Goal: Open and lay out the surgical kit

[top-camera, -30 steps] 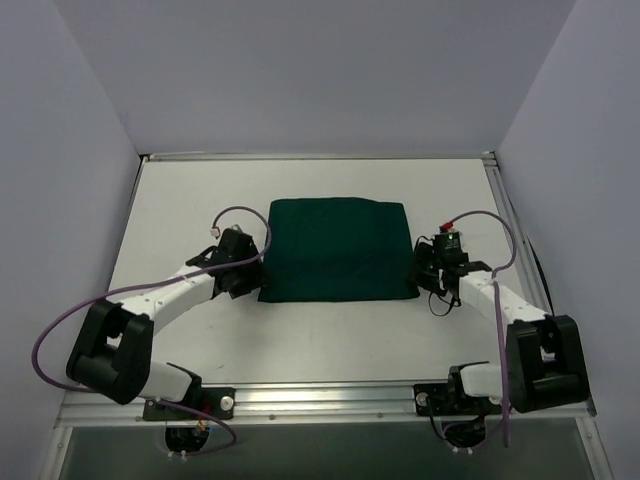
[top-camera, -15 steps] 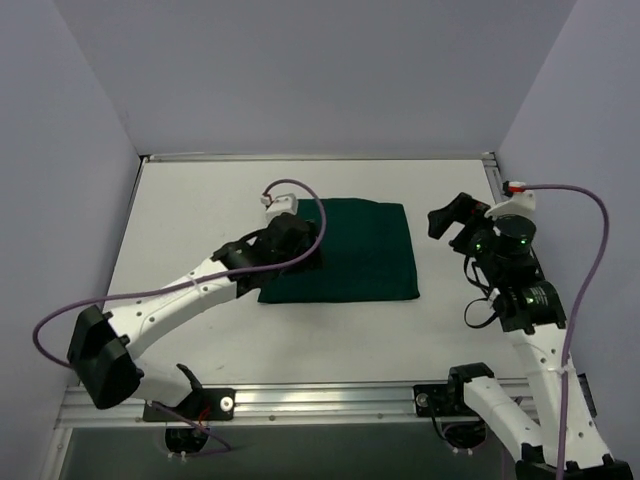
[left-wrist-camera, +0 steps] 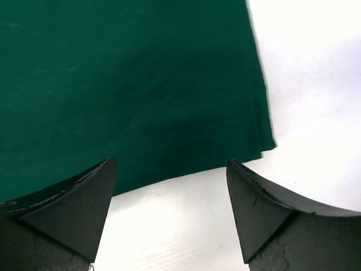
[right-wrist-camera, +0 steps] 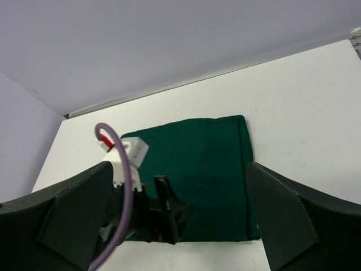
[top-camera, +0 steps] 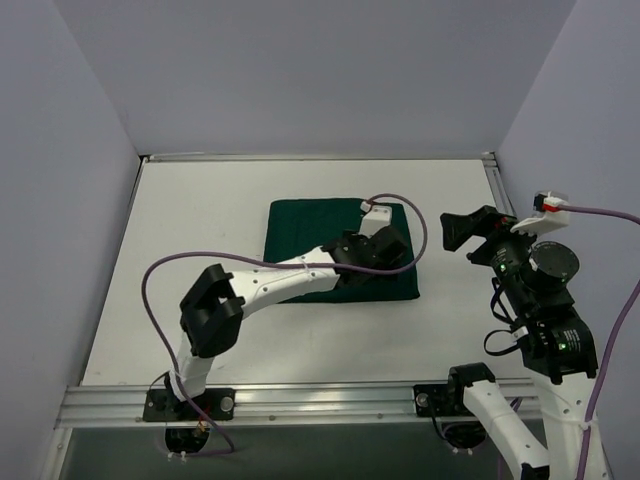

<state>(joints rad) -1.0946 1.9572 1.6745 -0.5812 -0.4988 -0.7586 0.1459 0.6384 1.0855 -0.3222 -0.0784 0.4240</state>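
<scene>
The surgical kit lies folded shut as a flat dark green cloth rectangle on the white table; whatever it wraps is hidden. My left arm reaches across it, and the left gripper hangs low over its near right part. In the left wrist view that gripper is open, with bare table between the fingertips and the cloth's near edge and right corner just beyond. My right gripper is raised right of the kit and open. Its wrist view looks down between wide fingers at the kit and the left gripper.
The white table is walled in by pale panels on the left, back and right. A metal rail runs along its near edge. A purple cable loops off the left arm above the table's left half.
Both grippers let go of the drape's side edges and opened. The left arm swung across to the kit's near right part. The right arm lifted up and away to the right.
</scene>
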